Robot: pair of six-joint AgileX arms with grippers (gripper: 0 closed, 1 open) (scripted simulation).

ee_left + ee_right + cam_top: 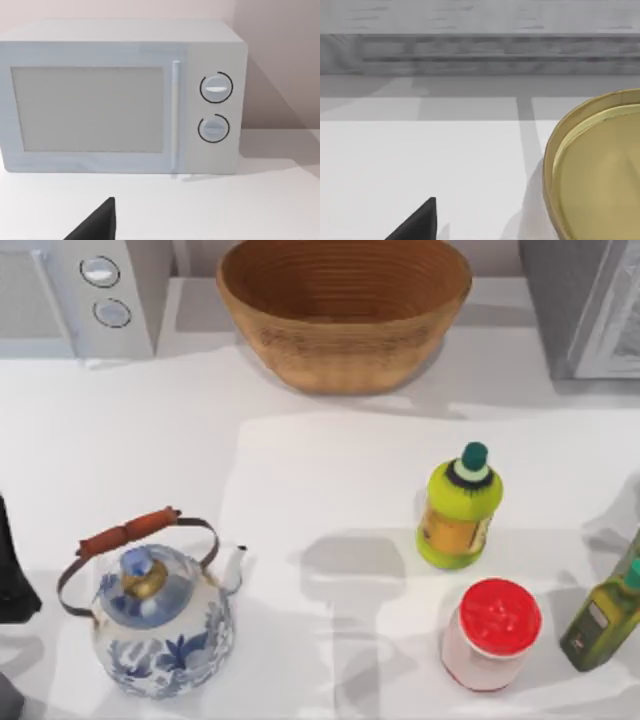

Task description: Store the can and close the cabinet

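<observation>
Nearest, at the near left, a blue-and-white kettle was seen upright on the white table, its handle raised. At the near right a red-lidded can was stood upright on the table, outside the cabinet, which was set at the far right corner, well apart from it. Just beside the can, to the right, an olive bottle was placed, and just beyond the can a yellow-green bottle. A wicker basket was set at the far middle, and a microwave at the far left, its door shut in the left wrist view.

One dark part of the left gripper was seen low before the microwave; wide or narrow could not be told. The right gripper was held low over the table near a tan round rim; its state could not be told either.
</observation>
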